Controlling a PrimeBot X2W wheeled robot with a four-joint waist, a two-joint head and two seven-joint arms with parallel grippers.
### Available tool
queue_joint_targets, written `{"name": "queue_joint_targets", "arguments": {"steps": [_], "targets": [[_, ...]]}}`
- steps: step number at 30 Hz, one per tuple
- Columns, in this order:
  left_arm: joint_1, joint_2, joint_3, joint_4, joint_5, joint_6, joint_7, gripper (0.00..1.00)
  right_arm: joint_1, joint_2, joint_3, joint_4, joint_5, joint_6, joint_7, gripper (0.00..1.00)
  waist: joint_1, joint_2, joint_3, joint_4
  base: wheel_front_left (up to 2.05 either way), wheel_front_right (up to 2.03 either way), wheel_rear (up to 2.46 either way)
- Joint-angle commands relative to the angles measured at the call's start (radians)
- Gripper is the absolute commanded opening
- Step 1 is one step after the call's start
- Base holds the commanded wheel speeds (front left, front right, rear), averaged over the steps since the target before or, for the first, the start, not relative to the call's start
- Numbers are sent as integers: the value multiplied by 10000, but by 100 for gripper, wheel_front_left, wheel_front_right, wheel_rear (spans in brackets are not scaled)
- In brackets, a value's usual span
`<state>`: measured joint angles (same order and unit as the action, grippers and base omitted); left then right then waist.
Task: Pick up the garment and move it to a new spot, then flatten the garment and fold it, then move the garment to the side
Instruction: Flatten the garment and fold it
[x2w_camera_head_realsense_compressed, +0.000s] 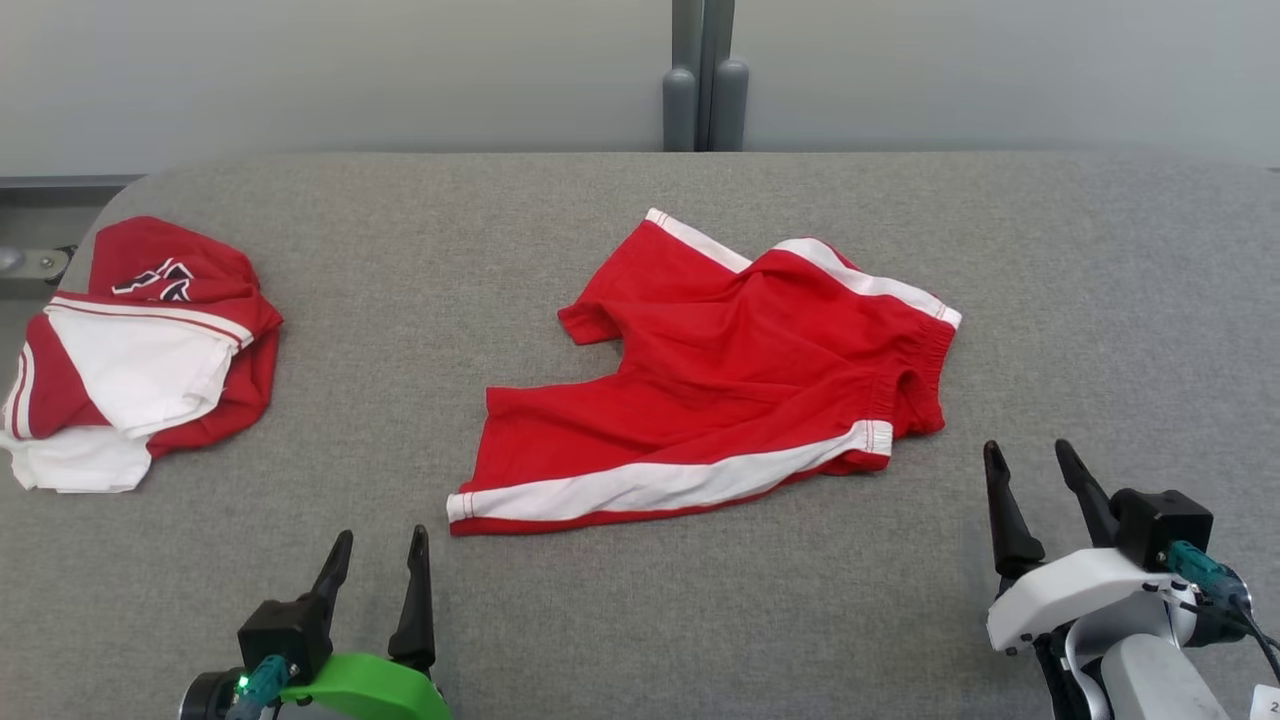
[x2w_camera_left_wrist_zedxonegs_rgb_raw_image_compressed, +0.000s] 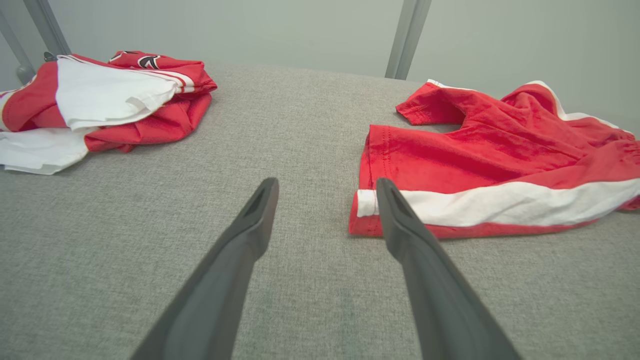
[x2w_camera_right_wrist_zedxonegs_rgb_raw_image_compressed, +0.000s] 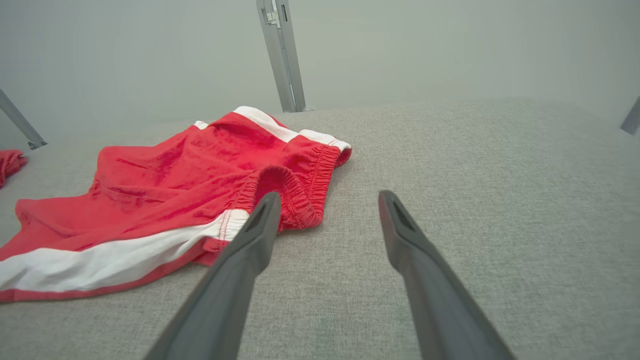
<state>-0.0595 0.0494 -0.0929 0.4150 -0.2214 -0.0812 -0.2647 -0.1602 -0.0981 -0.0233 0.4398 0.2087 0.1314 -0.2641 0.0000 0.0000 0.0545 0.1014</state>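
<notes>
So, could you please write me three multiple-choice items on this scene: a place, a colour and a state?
1. Where do the red shorts lie?
A) on the grey table
B) on the floor
C) in a basket
2. What colour is the stripe along their side?
A) blue
B) white
C) black
3. How do the right jaws stand?
A) shut on the shorts
B) shut on a towel
C) open, holding nothing
Answers: 1 A, they lie spread mid-table; 2 B, the band along the leg is white; 3 C, they stand apart beside the shorts, off the cloth.
</notes>
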Motion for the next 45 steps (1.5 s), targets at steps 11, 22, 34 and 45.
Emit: {"name": "queue_joint_targets", "arguments": {"steps": [11,22,34,45], "targets": [[509,24,199,-218,244,70,7,100,641,391,-195,-229,-419,-15,0,100,0,0,-460,-230,0,0,0],[114,22,-137,-141,-30,-113,7,100,276,431,278,-30,-378,-15,0,100,0,0,-13,-200,0,0,0],[-1105,24,-832,414,-1181,-462,7,100,-766,386,1253,-30,17,-15,0,100,0,0,1333,-160,0,0,0],[-1453,28,-1091,992,-1945,-508,7,100,-977,241,1460,-57,171,-15,0,100,0,0,1583,-193,0,0,0]]}}
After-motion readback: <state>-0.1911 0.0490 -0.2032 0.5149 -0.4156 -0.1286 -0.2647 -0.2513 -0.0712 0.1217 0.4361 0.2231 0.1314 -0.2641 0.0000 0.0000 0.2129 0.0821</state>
